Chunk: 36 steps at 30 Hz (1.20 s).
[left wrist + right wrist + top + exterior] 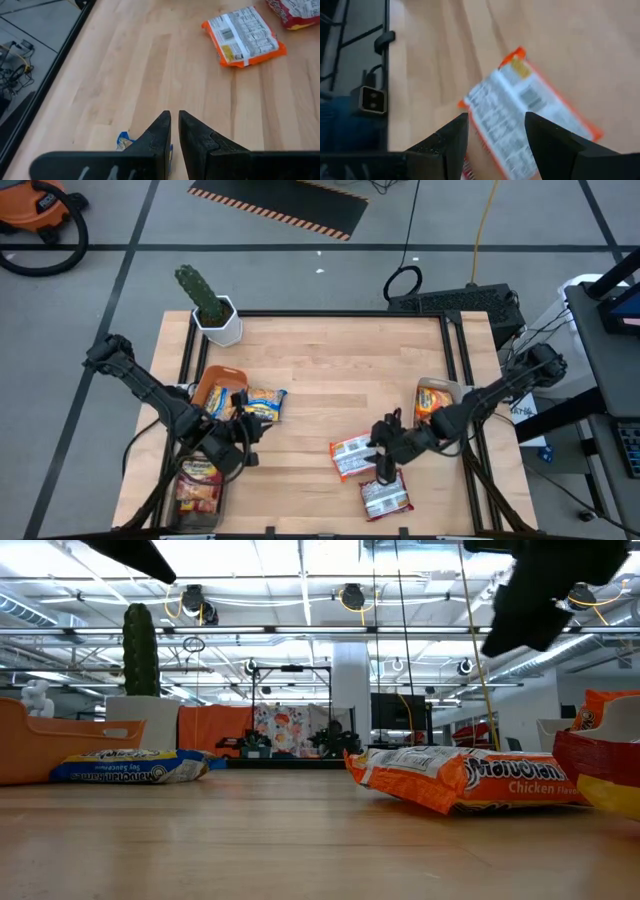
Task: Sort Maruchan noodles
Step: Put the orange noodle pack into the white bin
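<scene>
An orange noodle packet (351, 456) lies face down on the wood near the table's middle, and a dark red one (385, 498) lies nearer the front edge. My right gripper (495, 122) hovers open above the orange packet (530, 107), touching nothing. A blue-yellow packet (265, 404) lies flat beside the orange bowl (214, 386). My left gripper (174, 120) is shut and raised above the table just near of that packet, whose corner (122, 140) shows under it. In the low view the blue packet (130, 768) and the orange one (465, 778) rest flat.
A grey tray at the near left corner (182, 510) holds a red packet (198, 483). A tray at the right edge (447, 386) holds an orange packet (431, 402). A potted cactus (212, 308) stands at the far left corner. Bare wood spreads across the far middle.
</scene>
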Each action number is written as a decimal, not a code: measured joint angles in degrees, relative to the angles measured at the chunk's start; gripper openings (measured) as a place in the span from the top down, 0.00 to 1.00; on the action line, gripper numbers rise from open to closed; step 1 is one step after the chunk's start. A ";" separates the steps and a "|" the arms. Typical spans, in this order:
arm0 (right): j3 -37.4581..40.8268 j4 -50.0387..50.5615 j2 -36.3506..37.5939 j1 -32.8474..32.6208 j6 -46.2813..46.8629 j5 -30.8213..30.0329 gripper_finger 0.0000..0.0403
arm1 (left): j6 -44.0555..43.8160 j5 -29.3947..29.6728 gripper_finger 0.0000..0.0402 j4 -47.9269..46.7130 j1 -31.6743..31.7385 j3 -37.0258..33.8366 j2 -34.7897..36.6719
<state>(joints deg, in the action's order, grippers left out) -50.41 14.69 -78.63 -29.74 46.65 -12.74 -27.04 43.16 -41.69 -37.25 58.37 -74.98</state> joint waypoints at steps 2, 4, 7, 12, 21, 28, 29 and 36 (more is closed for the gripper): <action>0.00 0.77 0.06 -1.37 2.97 0.88 0.54 | 0.32 -0.01 0.90 -0.01 0.28 -0.01 0.00; 0.00 1.31 0.05 -2.93 5.27 0.85 0.54 | 0.98 -0.03 0.90 -0.01 0.56 0.00 0.00; -0.02 3.16 0.07 -4.83 8.52 0.82 0.54 | 1.26 -0.02 0.90 -0.02 1.13 -0.02 0.00; -0.07 7.97 -0.33 -7.79 15.27 0.19 0.54 | 1.31 -0.07 0.90 0.00 1.94 -0.01 0.00; -0.09 10.52 -0.89 -10.44 19.20 -2.34 0.54 | 1.72 -0.10 0.90 -0.02 2.33 -0.02 0.00; -0.09 9.51 -7.18 -10.35 17.28 -2.03 0.54 | 1.82 -0.13 0.90 -0.02 2.36 -0.02 0.00; -0.09 9.42 -8.13 -10.17 17.25 -1.77 0.54 | 1.85 -0.13 0.90 -0.02 2.36 -0.02 0.00; -0.09 10.30 -10.31 -9.97 18.47 -0.50 0.53 | 5.28 -0.17 0.90 5.57 3.48 -0.97 -0.97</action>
<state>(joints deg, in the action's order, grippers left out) -50.50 24.99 -88.94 -39.72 65.12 -13.24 -21.77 42.98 -36.13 -33.77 57.40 -75.95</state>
